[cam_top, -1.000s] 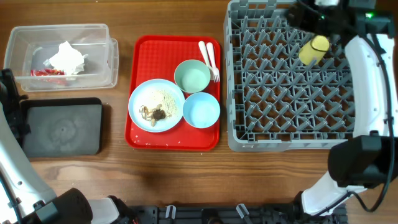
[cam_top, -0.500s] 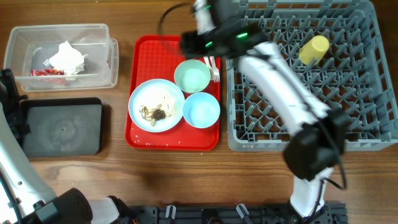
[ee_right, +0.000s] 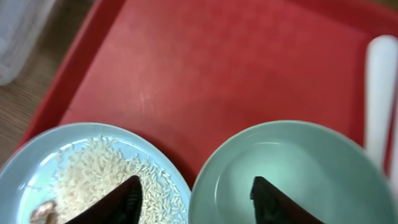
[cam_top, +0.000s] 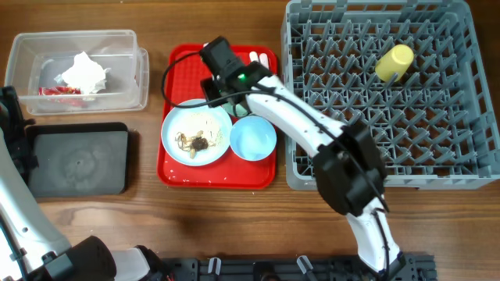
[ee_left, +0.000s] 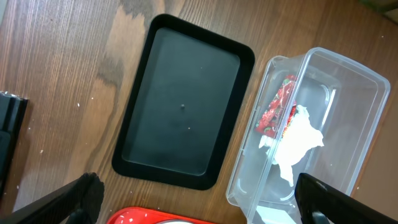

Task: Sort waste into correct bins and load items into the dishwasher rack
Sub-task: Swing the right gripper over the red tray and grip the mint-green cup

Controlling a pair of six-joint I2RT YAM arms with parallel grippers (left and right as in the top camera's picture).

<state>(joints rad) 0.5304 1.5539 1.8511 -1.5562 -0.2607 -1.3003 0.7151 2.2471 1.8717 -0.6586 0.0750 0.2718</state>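
Loading step: right gripper released, hovering over pale green bowl left rim. Next: pinching rim, lifting to dishwasher rack. Left gripper released.

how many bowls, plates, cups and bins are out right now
bowls: 2 (green bowl, blue bowl)
plate: 1
cup: 1
bins: 2 (tub, black tray)
total: 6

Matt black tray, seemingly plastic
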